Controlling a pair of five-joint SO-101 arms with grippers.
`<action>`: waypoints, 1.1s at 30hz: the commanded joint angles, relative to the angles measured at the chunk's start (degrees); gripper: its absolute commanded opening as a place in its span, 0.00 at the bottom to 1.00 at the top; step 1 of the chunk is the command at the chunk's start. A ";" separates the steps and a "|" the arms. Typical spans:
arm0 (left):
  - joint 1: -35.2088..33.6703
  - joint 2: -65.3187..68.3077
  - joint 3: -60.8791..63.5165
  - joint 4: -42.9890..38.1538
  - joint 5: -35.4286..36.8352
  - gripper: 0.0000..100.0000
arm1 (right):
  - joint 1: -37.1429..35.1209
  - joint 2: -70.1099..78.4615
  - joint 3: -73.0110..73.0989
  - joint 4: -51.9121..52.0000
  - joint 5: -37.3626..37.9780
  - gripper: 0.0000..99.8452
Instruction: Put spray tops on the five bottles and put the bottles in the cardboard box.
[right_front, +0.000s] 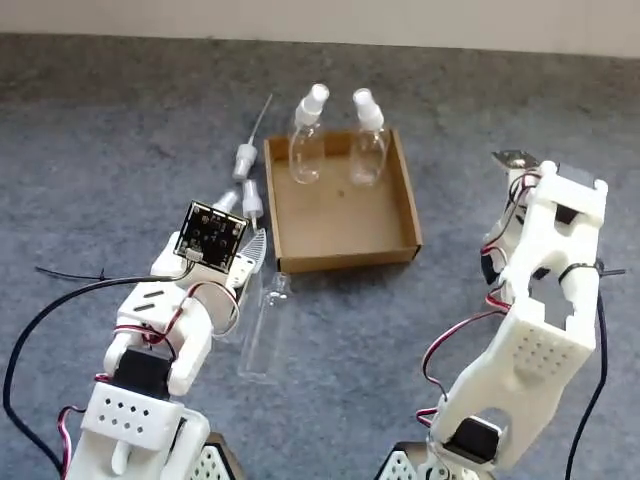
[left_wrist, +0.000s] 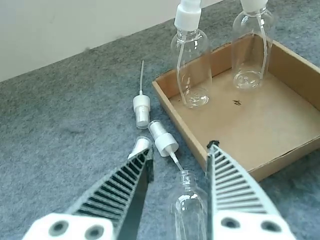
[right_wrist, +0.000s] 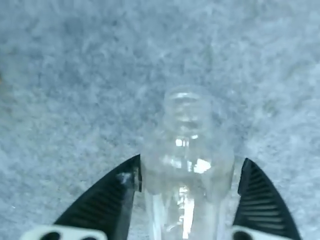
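My left gripper (left_wrist: 180, 150) hangs open above and to the left of the lying bottle (left_wrist: 190, 210), lower centre, just below the cardboard box (right_front: 340, 262). My right gripper (right_wrist: 191, 161) is still open around another bottle (right_wrist: 187, 170), uncapped, mid-frame. Risks: the lying bottle is round and may roll or skid when I close. The near spray top (left_wrist: 162, 139) sits right at its mouth and could get knocked. The other bottle is slick and may slip. Count: four bottles, meaning those two plus the left capped bottle (right_front: 307, 150) and right capped bottle (right_front: 367, 150) upright at the box's upper edge. Loose tops: the near one, the far spray top (left_wrist: 141, 107), probably a third half-hidden (left_wrist: 140, 146).
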 joint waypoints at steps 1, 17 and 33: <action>-0.84 -0.22 -0.13 -1.23 0.53 0.16 | 0.57 -4.35 -3.03 0.75 -0.97 0.26; -0.57 -0.22 0.48 -1.41 0.53 0.16 | -1.98 -4.00 -7.60 0.22 -3.16 0.22; -0.75 -0.22 0.48 -1.41 0.53 0.16 | -0.31 -5.23 -12.62 4.97 -6.15 0.05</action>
